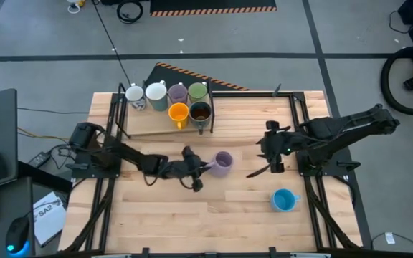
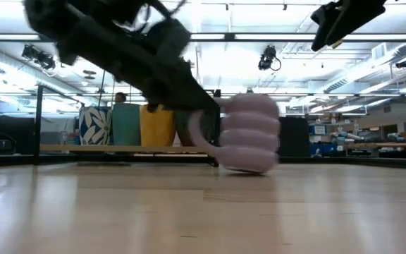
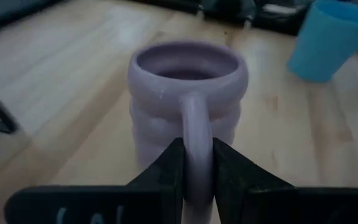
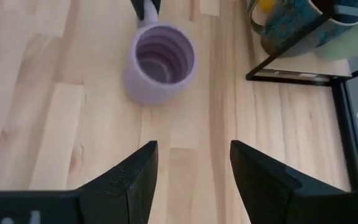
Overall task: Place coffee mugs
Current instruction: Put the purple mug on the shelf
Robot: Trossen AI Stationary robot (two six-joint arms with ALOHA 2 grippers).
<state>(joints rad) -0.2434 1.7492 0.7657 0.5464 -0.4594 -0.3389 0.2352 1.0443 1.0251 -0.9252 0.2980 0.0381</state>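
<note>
A ribbed lilac mug is at mid-table, its mouth up, with my left gripper shut on its handle. The low view shows the lilac mug a little tilted; whether its base touches the wood I cannot tell. My right gripper hangs open above the table to the mug's right, touching nothing. A blue mug stands upright near the front right. Several mugs stand on a board at the back: patterned white, teal, lilac, green, orange and dark teal. My left gripper pinches the lilac mug's handle between its two fingers, one on each flat side of the loop. The fingers come nearly level from the table's left side. The mug sits upright beyond the fingertips, mouth up.
A black wire frame edges the wooden board under the back mugs. Black rails run along both table sides. Bare wood lies at the front left and between the lilac and blue mugs.
</note>
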